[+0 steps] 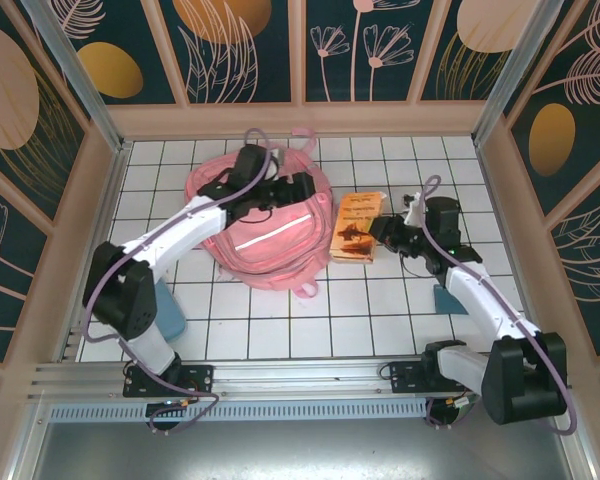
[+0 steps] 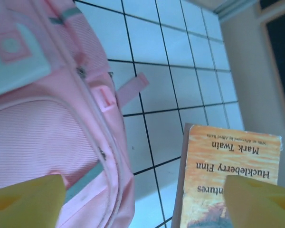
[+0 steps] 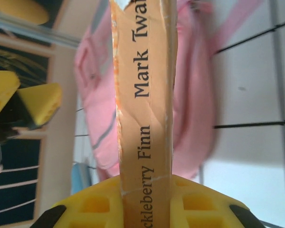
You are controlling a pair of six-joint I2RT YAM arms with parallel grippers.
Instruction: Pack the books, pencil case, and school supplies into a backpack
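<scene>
Right hand [image 3: 146, 204] is clamped on the spine of the orange book [image 3: 145, 95], just beside the pink backpack [image 1: 265, 235] at its 3 o'clock, held above the worktop [image 1: 380, 320]. Left hand [image 1: 302, 187] hangs wide open over the backpack, holding nothing.

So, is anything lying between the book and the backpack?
Nothing on the tiles between the book and the backpack except its own strap. The left gripper hangs open over the backpack's edge.
</scene>
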